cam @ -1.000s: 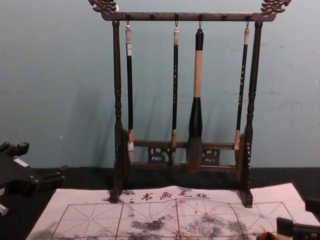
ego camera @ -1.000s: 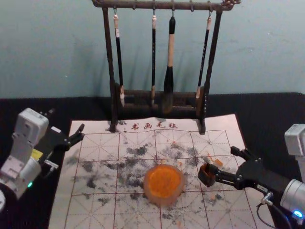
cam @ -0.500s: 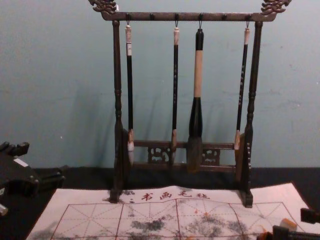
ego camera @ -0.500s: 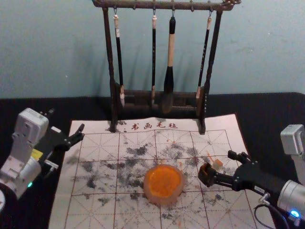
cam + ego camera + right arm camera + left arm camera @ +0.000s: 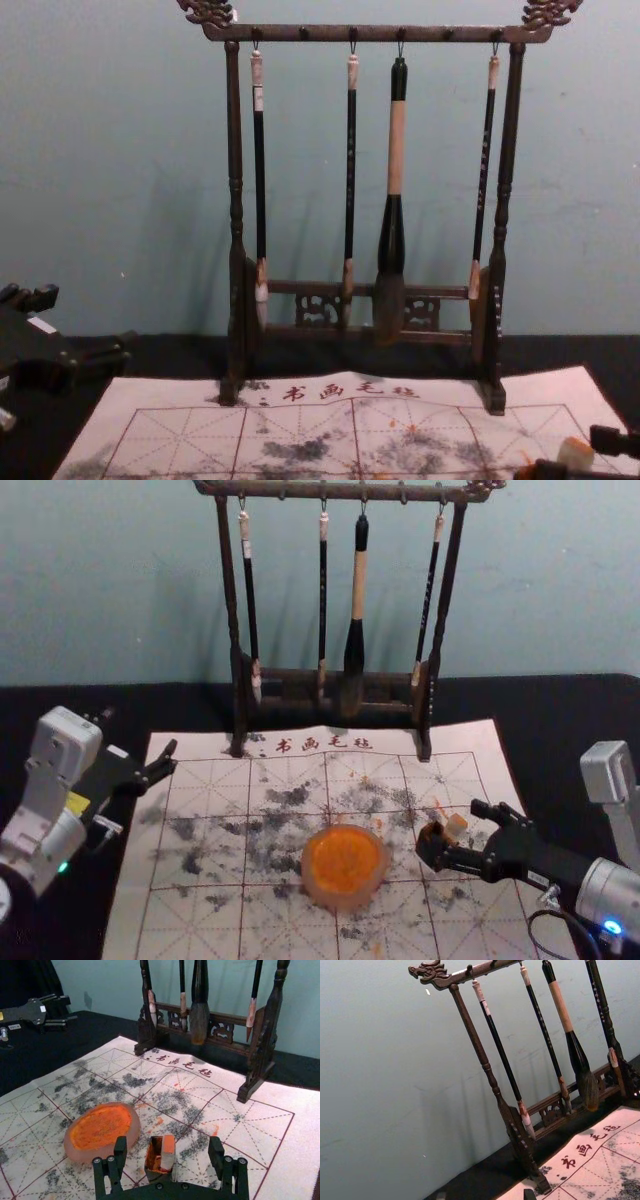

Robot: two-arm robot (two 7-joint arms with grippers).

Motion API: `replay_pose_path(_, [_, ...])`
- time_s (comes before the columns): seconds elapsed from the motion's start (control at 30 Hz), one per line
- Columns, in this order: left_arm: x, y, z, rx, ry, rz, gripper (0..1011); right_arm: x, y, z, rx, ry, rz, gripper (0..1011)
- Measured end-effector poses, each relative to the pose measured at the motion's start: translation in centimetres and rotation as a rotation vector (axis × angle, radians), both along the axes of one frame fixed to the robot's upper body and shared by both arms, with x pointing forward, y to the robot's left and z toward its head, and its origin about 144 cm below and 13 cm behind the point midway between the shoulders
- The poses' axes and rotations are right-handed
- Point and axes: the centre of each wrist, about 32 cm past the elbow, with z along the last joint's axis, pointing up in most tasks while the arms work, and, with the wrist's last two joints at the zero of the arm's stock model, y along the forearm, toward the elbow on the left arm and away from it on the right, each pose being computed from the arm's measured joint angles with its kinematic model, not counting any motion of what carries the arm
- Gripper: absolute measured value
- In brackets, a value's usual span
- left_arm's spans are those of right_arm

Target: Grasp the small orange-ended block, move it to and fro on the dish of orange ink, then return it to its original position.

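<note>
Now right gripper (image 5: 167, 1143) has shifted nearer the dish (image 5: 80, 1154); jaws open, straddling the block (image 5: 168, 1159) at the dark box (image 5: 157, 1176), right of dish. Grasp likely next. Left gripper (image 5: 140, 734) parked open, left of dish.

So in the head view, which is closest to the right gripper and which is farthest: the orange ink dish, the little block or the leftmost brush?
1. Little block: right by it.
2. Orange ink dish: left, on the mat.
3. Leftmost brush: far left, hanging up.
</note>
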Motion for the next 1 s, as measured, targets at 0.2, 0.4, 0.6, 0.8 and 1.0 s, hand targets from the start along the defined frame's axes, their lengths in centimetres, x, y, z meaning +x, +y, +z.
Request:
replay_pose_path(0.2, [0.0, 0.0, 0.0, 0.0, 0.0, 0.0, 1001, 0.21, 0.1, -0.08, 0.004, 0.012, 0.003, 1002])
replay_pose_path(0.4, [0.0, 0.0, 0.0, 0.0, 0.0, 0.0, 1001, 0.32, 0.17, -0.16, 0.007, 0.02, 0.004, 1002])
replay_pose_path(0.6, [0.0, 0.0, 0.0, 0.0, 0.0, 0.0, 1001, 0.37, 0.19, -0.21, 0.006, 0.023, 0.004, 1002])
replay_pose_path(0.8, [0.0, 0.0, 0.0, 0.0, 0.0, 0.0, 1001, 0.36, 0.17, -0.2, 0.006, 0.023, 0.003, 1002])
replay_pose_path(1.0, [0.0, 0.0, 0.0, 0.0, 0.0, 0.0, 1001, 0.35, 0.16, -0.18, 0.006, 0.022, 0.003, 978])
